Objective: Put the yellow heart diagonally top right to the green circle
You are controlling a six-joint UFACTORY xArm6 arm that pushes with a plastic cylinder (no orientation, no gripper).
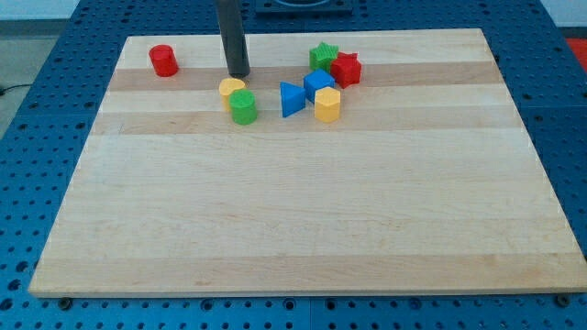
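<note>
dark rod upright, my tip (238,74) on board

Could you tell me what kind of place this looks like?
Probably a robotics lab bench: a wooden board lies on a blue perforated table, with small blocks like the yellow heart and green circle. My tip sits just above the heart.

We see a light wooden counter (303,229) with pale and darker planks. It lies on a blue base (37,137) full of small holes in rows. At the view's top, a dark object (303,7) is partly visible. The light is even.
</note>
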